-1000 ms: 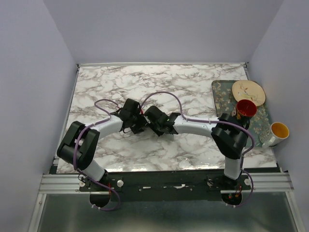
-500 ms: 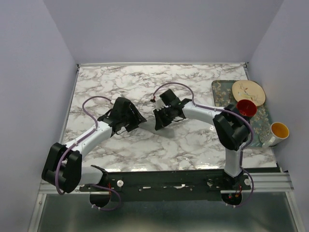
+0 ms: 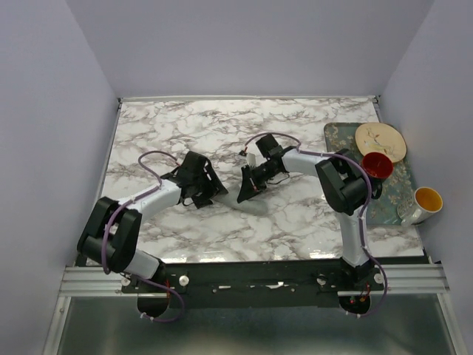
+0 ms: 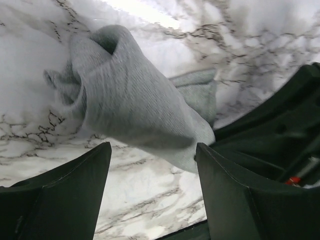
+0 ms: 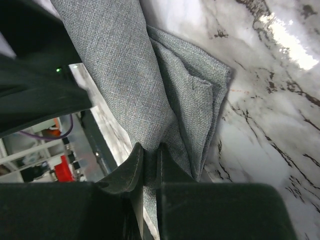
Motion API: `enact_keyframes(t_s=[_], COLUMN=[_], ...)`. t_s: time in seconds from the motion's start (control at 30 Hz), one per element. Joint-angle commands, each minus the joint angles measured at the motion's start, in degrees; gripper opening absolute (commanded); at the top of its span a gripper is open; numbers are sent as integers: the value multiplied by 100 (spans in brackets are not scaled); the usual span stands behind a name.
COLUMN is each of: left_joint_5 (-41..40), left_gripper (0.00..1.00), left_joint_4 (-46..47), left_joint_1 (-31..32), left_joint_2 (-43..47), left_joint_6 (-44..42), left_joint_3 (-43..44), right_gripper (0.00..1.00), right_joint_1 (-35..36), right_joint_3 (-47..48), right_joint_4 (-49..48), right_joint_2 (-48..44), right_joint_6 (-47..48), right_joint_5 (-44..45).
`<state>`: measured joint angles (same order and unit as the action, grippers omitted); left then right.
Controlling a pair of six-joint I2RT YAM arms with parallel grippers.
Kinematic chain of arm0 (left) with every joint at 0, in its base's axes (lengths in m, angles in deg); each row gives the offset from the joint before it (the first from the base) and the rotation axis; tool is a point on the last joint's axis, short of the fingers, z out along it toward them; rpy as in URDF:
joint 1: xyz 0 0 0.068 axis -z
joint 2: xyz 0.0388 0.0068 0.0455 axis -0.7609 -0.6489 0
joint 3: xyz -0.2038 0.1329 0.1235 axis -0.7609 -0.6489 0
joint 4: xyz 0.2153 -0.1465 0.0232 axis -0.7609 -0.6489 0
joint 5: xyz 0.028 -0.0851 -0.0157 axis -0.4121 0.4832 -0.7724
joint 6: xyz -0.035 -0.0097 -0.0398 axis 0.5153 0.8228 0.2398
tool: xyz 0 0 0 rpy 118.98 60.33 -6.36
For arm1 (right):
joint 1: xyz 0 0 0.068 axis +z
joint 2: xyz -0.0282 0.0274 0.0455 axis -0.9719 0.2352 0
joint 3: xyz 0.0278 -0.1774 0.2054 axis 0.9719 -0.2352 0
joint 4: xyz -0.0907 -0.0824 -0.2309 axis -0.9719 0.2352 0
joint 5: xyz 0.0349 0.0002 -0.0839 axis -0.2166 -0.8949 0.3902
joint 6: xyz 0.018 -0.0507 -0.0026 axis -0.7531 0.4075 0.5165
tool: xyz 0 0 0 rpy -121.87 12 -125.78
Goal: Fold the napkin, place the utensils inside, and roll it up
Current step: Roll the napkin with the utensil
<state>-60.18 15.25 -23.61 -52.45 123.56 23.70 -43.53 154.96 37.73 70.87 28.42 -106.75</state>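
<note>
The napkin point(image 5: 130, 65) is a crumpled grey-green cloth, bunched and hanging in a loose roll. My right gripper point(image 5: 151, 152) is shut on a fold of it, the cloth pinched between both fingers. From above, the napkin point(image 3: 243, 192) shows as a pale grey fold under the right gripper point(image 3: 251, 183) at the table's middle. My left gripper point(image 3: 209, 194) is just left of it and stands open. In the left wrist view the napkin point(image 4: 130, 100) hangs beyond the left gripper point(image 4: 152, 165), with only marble between the fingers. The utensils are out of view.
A floral-patterned tray point(image 3: 340, 140) lies at the right edge with a cream plate point(image 3: 380, 140) and a red cup point(image 3: 376, 164) on it. A white mug point(image 3: 423, 201) with a yellow inside stands at the tray's near right corner. The tabletop is white marble point(image 3: 177, 126).
My left gripper has opened wider and stands apart from the napkin. My right gripper has closed down on the cloth and turned, with its fingers staying in about the same place.
</note>
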Motion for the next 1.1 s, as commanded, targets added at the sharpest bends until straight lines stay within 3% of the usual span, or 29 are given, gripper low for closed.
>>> enact_keyframes(t_s=[0.0,0.2,0.3,0.43,0.5,0.63,0.9,1.07], left_joint_5=[115,-69,-61,53,80,159,229,334], left_gripper=[77,75,73,66,60,58,58,58], left_joint_4=[127,118,179,337,390,373,320,417], left_joint_1=[17,8,-1,-36,-62,-71,-106,-115], left_joint_2=[-666,-712,-712,-755,-764,-817,-826,-879], left_joint_6=[-81,-55,-11,33,33,-29,-46,24], left_joint_3=[279,218,112,-28,-55,24,103,68], right_gripper=[17,28,37,46,46,40,40,47], right_joint_1=[-8,36,273,1122,1458,2004,2031,2040], right_joint_3=[-93,-164,-181,-462,-638,-700,-726,-770], right_joint_4=[262,367,630,544,306,51,-239,-283], right_joint_2=[183,-652,-1223,-1900,-2041,-1980,-1664,-1489], right_joint_6=[78,437,710,886,939,1167,1808,2081], right_joint_5=[-248,734,1657,3508,3951,5050,5394,5325])
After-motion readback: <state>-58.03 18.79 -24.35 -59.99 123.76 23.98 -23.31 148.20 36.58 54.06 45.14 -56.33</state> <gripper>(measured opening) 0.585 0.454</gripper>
